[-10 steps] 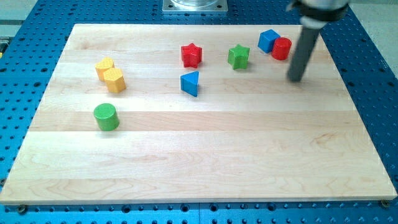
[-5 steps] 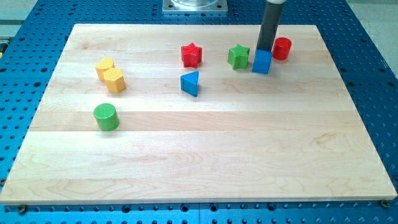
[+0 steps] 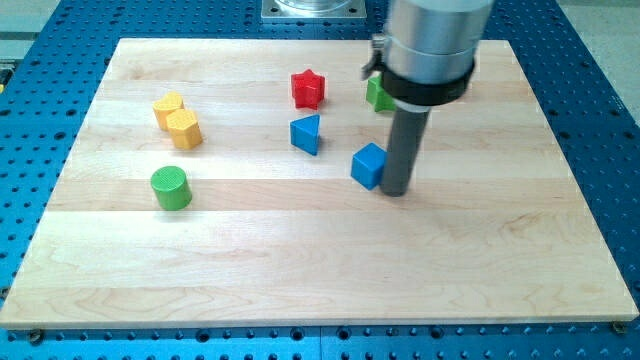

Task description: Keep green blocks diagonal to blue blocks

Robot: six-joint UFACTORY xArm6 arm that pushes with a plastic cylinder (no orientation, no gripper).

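1. Two blue blocks sat mid-board: blue cube [image 3: 368, 165] w/ my tip [image 3: 396, 191] touching its right side, blue triangle [image 3: 306, 133] up-left of it.
2. No pincer on this rig, just a rod, so nothing gripped.
3. Green star [image 3: 377, 94] (half hidden by the arm) lay above the cube; green cylinder [image 3: 171, 187] far left.
4. Probably shoving the cube diagonal to the greens.

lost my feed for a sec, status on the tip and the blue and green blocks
My tip touching blue cube, on its right. Green star mostly hidden behind arm, up-right of blue triangle. Green cylinder far left. Nothing blocking.
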